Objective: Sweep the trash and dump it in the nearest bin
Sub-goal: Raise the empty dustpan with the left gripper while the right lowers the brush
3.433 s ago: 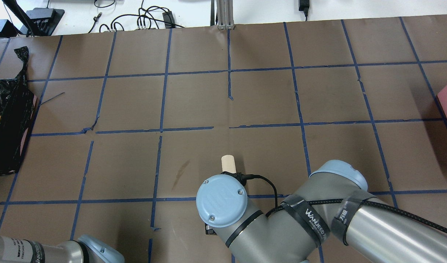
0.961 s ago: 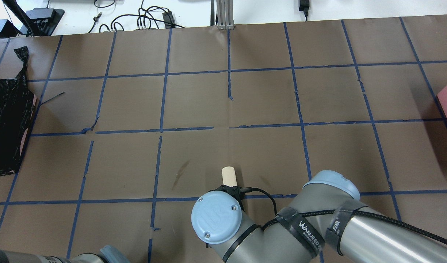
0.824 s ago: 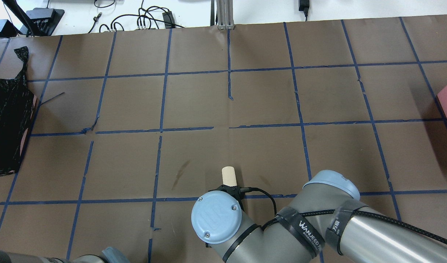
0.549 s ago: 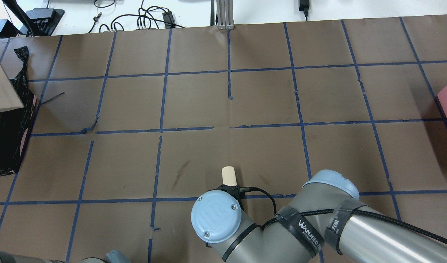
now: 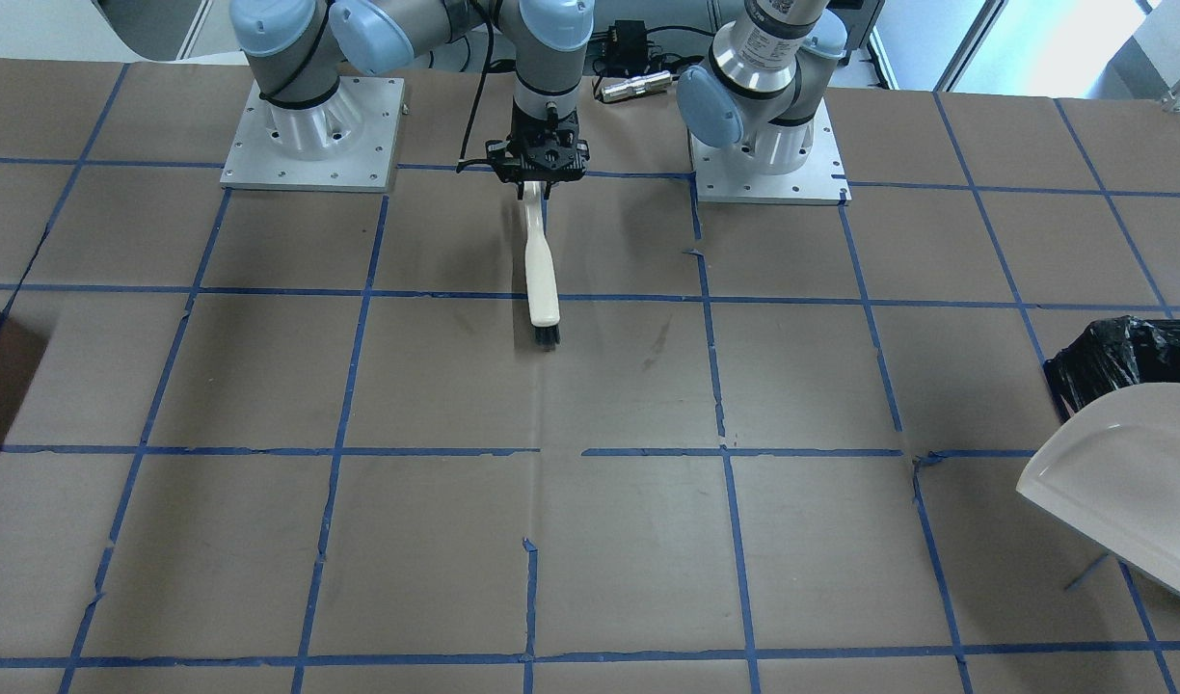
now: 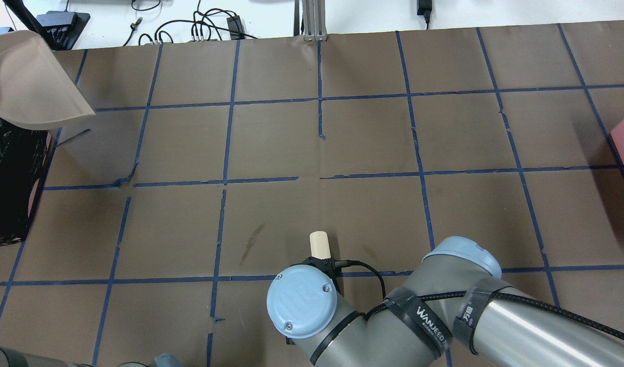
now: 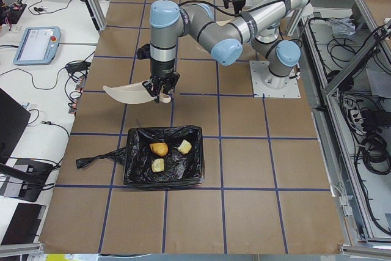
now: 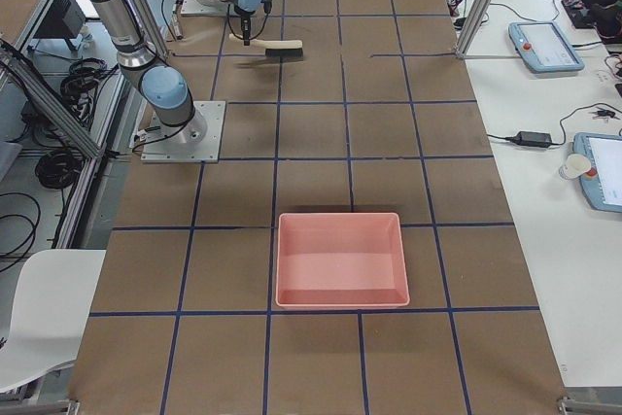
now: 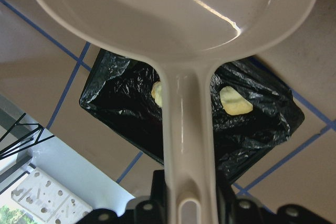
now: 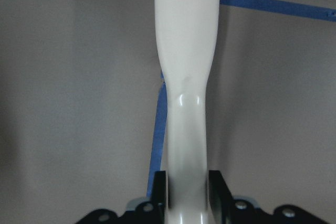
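The bin, lined with a crinkled black bag, sits at the table's left end and also shows in the left wrist view. The trash lies inside it: a tan-brown lump and two pale chunks. My left gripper is shut on the handle of a cream dustpan, held above the table just beyond the bin; the pan looks empty. My right gripper is opening around the handle of a cream brush, bristles down near the robot's base.
A bagless pink tray stands at the table's right end. The brown paper cover has a blue tape grid. Cables and power bricks lie beyond the far edge.
The dustpan has swung into the overhead view at the far left, moving away from over the bin toward the far side. The right arm drew back slightly early on, then stayed still.
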`<state>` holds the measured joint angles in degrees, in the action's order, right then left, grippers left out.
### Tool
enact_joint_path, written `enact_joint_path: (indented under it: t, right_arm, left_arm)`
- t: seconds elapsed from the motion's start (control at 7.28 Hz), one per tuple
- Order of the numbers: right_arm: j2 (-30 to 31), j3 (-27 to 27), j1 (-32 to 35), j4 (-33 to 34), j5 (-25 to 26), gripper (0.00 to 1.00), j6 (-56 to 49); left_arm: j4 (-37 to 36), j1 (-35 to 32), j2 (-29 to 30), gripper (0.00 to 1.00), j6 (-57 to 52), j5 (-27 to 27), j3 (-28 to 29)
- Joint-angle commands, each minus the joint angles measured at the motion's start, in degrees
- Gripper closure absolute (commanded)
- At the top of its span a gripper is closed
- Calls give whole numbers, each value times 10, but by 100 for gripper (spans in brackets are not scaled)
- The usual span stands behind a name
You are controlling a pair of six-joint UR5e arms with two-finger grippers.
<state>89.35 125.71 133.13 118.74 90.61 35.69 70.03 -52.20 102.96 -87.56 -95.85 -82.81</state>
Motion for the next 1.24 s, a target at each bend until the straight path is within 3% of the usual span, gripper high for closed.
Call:
enact_joint_path:
  t: [0.0,0.27,0.55,1.1]
  right_arm:
    - [-4,-1,0,0,1,8,0]
    - [-3,-19,-15,-5,19,4,-7]
    - [25,-106,-33,-101,60,1,-46]
    - [156,-133,-261,-149,32,0,-240]
  left_arm:
    - [-5,-31,8,96,67,20,-21]
    - [1,-59,19,96,131,20,-21]
    - [1,-94,16,96,177,15,-21]
    - [15,-153,8,96,325,20,-51]
